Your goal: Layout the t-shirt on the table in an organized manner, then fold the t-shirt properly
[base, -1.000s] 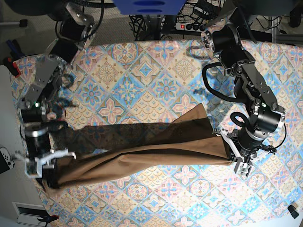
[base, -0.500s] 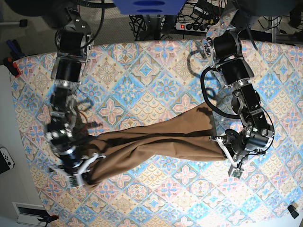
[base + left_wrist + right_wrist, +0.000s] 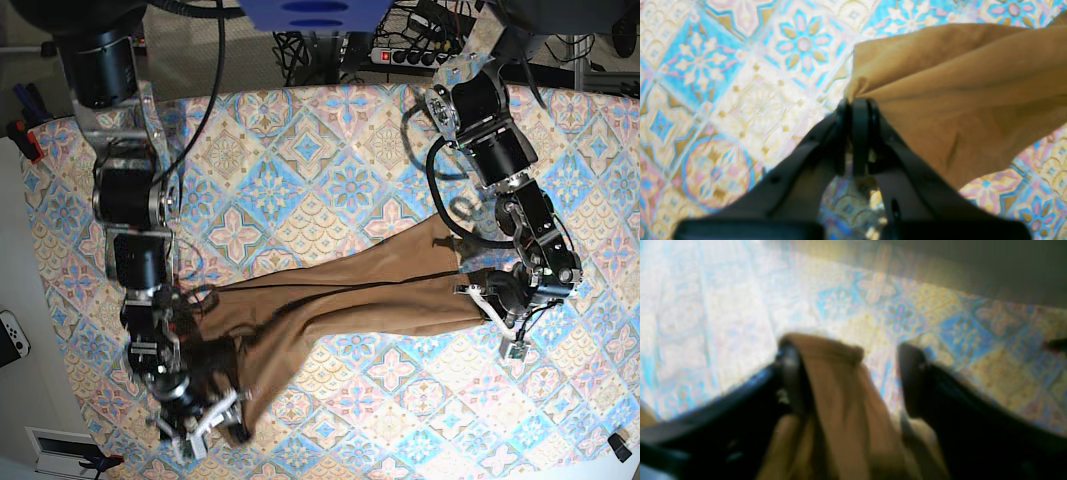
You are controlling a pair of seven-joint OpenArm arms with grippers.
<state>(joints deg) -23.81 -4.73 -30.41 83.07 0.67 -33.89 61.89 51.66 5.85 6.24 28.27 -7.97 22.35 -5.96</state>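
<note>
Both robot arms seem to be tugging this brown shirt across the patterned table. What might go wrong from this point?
The right hand is open, with the t-shirt draped against one finger only, so that end may fall in a heap. The left hand pinches just a small bunched corner, which could slip out. The shirt lies as a long twisted band across the table, so folding it now would probably lock in creases.

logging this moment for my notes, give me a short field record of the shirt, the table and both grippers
garment: plain tan-brown soft fabric t-shirt, bunched into a long band, not spread flat
surface: table under pastel blue, pink and cream tile-pattern cloth
left gripper: fingers pinched together on one end of the shirt
right gripper: fingers apart, fabric draped against one finger
fold: not started
</note>
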